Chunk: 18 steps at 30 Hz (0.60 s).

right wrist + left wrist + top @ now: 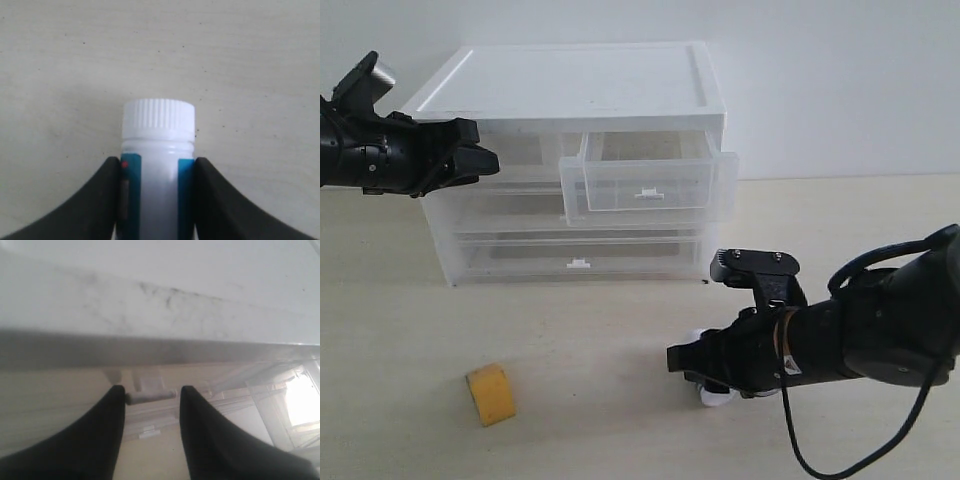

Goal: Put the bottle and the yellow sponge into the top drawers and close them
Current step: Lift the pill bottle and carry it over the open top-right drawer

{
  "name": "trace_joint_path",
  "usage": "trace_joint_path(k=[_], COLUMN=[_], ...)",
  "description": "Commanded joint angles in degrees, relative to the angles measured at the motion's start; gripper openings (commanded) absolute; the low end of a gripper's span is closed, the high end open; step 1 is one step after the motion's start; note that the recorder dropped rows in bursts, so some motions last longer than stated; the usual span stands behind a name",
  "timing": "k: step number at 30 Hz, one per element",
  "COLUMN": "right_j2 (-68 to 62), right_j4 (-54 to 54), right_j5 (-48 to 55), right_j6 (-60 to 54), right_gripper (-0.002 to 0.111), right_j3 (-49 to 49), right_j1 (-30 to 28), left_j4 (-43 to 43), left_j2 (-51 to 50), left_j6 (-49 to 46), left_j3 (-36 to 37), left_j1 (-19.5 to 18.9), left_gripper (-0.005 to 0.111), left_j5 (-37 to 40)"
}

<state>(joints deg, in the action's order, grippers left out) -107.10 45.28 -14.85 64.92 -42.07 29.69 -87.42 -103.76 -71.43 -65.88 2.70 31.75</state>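
Left gripper [485, 146]: held high at the left front of the drawer unit [580, 85], tips pointing at the top left drawer [525, 150].
Left jaws: closed on the handle. The two black fingers [112, 412] stand apart with the top left drawer's handle pinched between them.
Handle [150, 396]: a white tab lying in the gap right at the left fingertips. It looks to touch both fingers.
Top left drawer: straight ahead of the left gripper, front flush with the unit, so pushed in.
Sponge [491, 394]: on the table [620, 440], well below the left gripper and well apart from both tools. It sits on the far side of the right gripper's tips, leaning a little, and nothing touches it.
Top right drawer [645, 185]: pulled out from the unit, beyond the left gripper's tips and above the right gripper, well apart from both. I can make out nothing inside it.
Wide drawers [575, 255]: both pushed in, below the left gripper.
Right gripper [682, 364]: low over the table in front of the unit, tips pointing toward the sponge's side.
Right jaws: pressed onto the bottle [158, 150], one finger against each side of its teal label.
Bottle: between the right fingers, lying along them, white cap [159, 117] sticking out past the tips. It is mostly hidden by the gripper in the exterior view, and I cannot tell whether it rests on the table or is lifted.
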Motion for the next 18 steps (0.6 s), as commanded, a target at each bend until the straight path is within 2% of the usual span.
trace_joint_path(k=[1,11,18], right_j2=[3.78,15.59,22.67], right_j4=[5.44,24.63,37.97], right_j5=[0.13,-0.30,-6.98], right_j6=[0.43,13.70,21.69], right_gripper=[0.000,0.000,0.000], right_j3=[0.06,0.06,-2.54], right_j1=[0.14,0.14,0.14], left_j4=[-0.99,-0.99,-0.99], left_j2=[-0.04,-0.04,-0.04], left_j6=[-0.16,-0.16,-0.16], left_j3=[-0.65,-0.65,-0.65], left_j1=[0.02,0.02,0.02], left_gripper=[0.035,0.035,0.035], left_j5=[-0.30,-0.30,-0.30])
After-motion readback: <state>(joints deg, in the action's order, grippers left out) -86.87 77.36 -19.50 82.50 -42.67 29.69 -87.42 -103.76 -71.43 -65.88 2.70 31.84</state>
